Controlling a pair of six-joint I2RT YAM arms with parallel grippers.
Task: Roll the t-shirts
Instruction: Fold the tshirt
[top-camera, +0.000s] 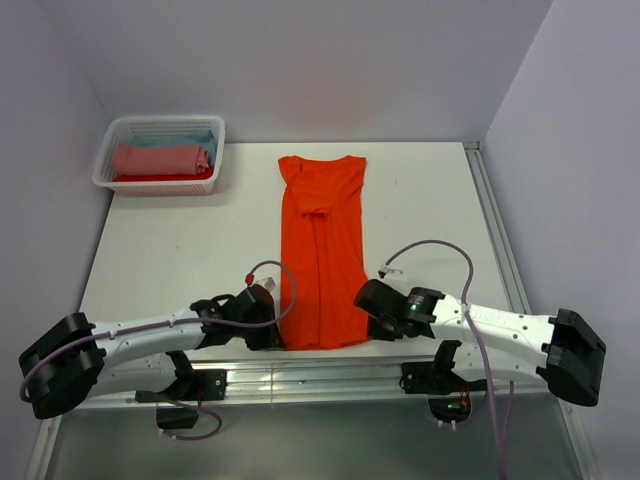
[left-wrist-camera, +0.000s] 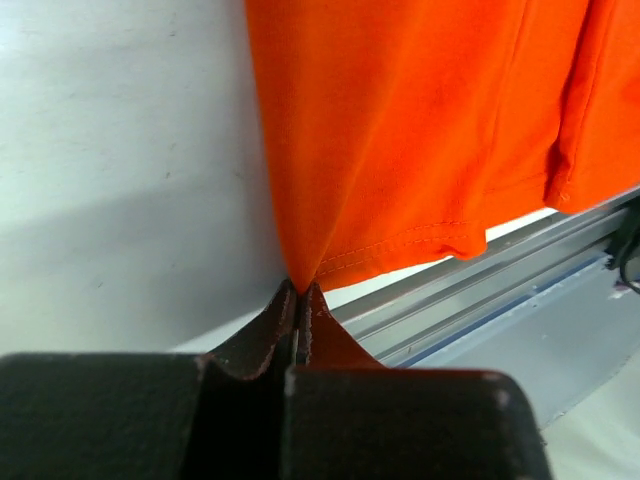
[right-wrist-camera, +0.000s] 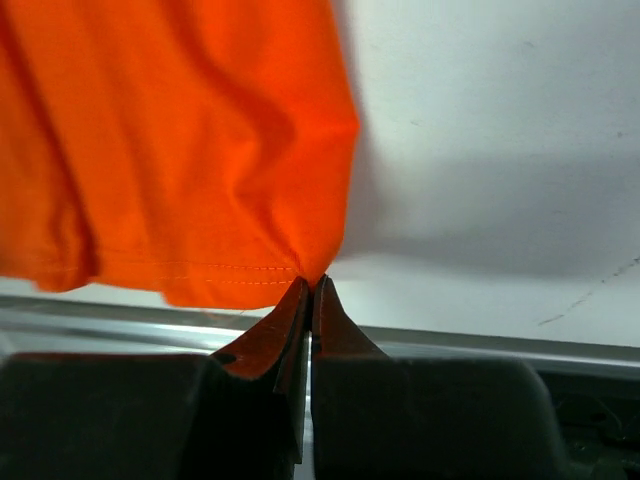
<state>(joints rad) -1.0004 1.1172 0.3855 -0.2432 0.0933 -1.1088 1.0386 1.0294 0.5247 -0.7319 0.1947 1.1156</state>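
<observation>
Orange t-shirt (top-camera: 322, 250) lies flat as a long narrow strip mid worktop (top-camera: 170, 260), collar end far, hem at the near edge. Left tool (left-wrist-camera: 300, 292) is closed tight, pinching the hem's left corner. Right tool (right-wrist-camera: 312, 285) is closed tight on the right corner. Cloth tents up into both pinches.

Step in hand, as I judge it: starting the roll from the hem. To do it well, lift both corners together and level, turn the hem over toward the collar, and keep the cloth taut across so the first turn is tight and straight. Uneven pull would likely skew the strip.

Surface: plain white matte worktop, with a metal rail (top-camera: 300, 372) just beside the hem. White lattice basket (top-camera: 107, 172) at the far left holds a salmon-pink roll (top-camera: 160, 158) plus light blue cloth (top-camera: 200, 138) and red cloth (top-camera: 150, 178). Pale bare walls (top-camera: 300, 60) close round.
</observation>
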